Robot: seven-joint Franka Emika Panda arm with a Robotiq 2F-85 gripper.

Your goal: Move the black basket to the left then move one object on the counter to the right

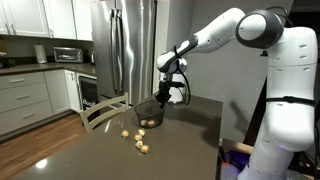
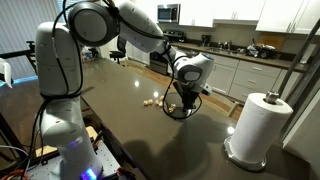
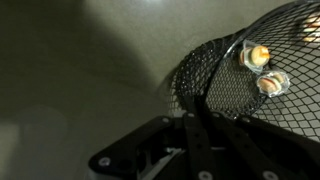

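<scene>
Basket (image 1: 150, 113) sits on the counter (image 1: 90, 160) toward its far end, directly under my gripper (image 1: 169, 96). In the wrist view its mesh rim runs right against my fingers (image 3: 190, 140), and they are clamped on the wire. I judge the leftward shift to be the step in hand and not finished. Moving one object right is not yet begun. Two pale lumps (image 3: 258, 57) show through the mesh, and others lie loose nearby. The counter is dark, smooth and faintly glossy. A paper roll (image 2: 258, 125) stands near one corner. Beyond are a steel fridge (image 1: 125, 45), white cabinets (image 1: 25, 95) and a chair (image 1: 105, 108).
</scene>
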